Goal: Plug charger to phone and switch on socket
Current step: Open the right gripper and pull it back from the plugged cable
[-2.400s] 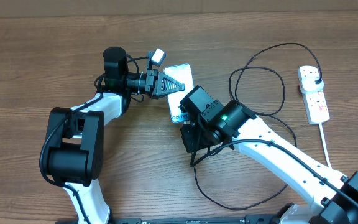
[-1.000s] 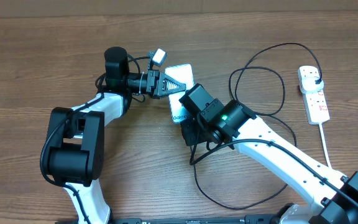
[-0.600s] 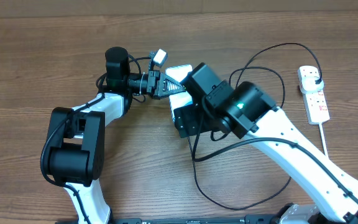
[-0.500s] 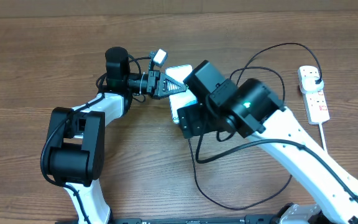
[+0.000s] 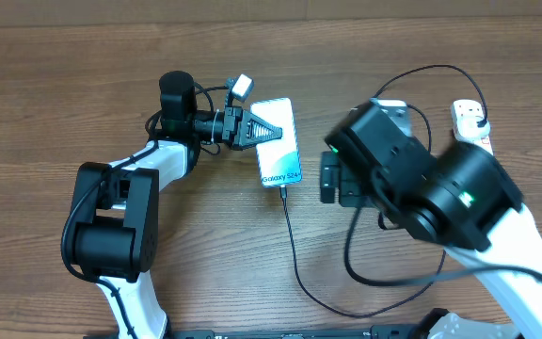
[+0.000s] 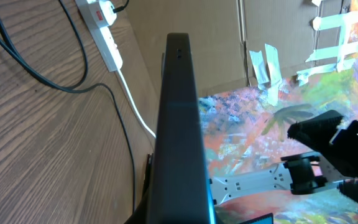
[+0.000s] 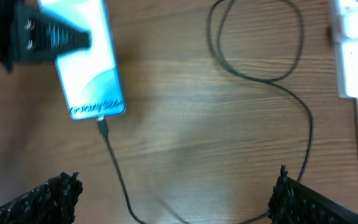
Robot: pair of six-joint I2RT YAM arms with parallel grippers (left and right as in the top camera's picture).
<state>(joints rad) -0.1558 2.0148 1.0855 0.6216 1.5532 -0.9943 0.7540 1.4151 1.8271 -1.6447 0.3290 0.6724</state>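
The left pincer (image 5: 269, 130) is clamped shut on the phone (image 5: 285, 155), gripping it from the upper left side so its black fingers lie over that corner of the screen. The phone faces up in the air above the table (image 5: 64, 85), its cyan screen with the dark "Galaxy" lettering plain to see from above. From the left wrist, only the phone's dark edge (image 6: 179, 124) shows, running straight up the middle of the view.

The right pincer (image 7: 173, 196) hangs above the table to the right of the phone with its jaws spread as wide as they go and nothing between them. Its two rough black fingers (image 7: 58, 193) sit at the bottom corners of its own view. It is apart from both the phone and the cable.

The charger (image 5: 294, 254) has its small connector tip (image 7: 102, 126) meeting the lower end of the phone. I cannot tell whether it is pushed fully home. From there the thin black cable runs down to the table, curves to the right under the right arm and loops back up to the far right. There its white plug head (image 5: 479, 119) sits in the socket (image 5: 480, 155).

The socket lies along the right edge of the table, well apart from the phone, with small red markings on its white body. Its thick white cord (image 5: 493, 221) trails toward the near edge.
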